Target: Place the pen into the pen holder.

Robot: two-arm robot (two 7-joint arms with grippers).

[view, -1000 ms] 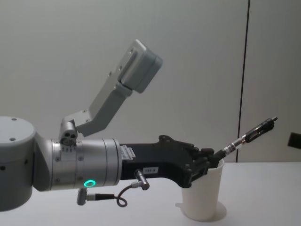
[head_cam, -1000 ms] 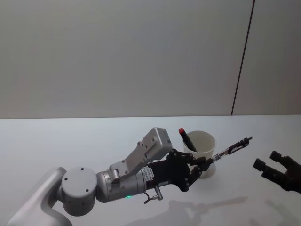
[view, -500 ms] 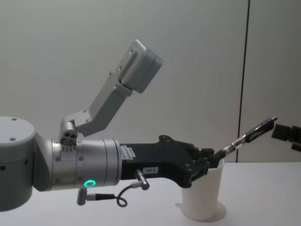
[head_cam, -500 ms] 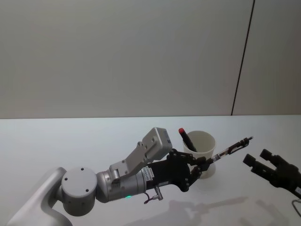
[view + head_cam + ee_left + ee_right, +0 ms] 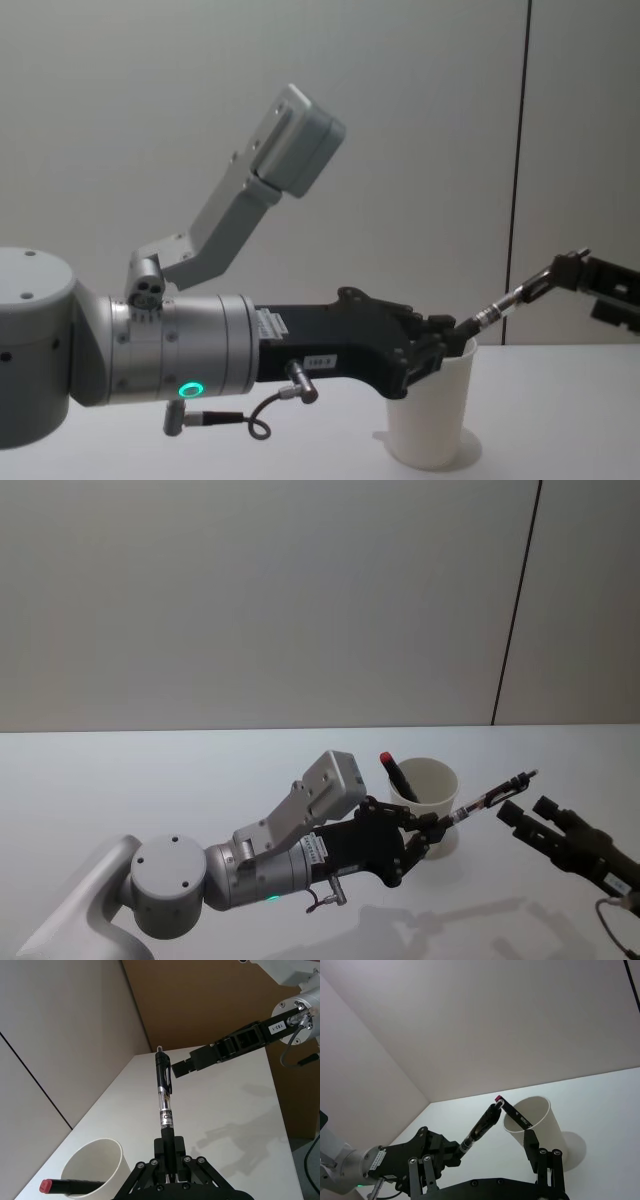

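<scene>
I am holding the pen out by its tip end in my left gripper, jaws clamped on it just in front of the pen holder, its clip end slanting up and away. My right gripper is reaching in, fingers apart, right at the clip end, seemingly for a handover. Next I judge it must close squarely around the barrel. The pen is slim, black and clear; the white cup is already holding a red-capped marker.
</scene>
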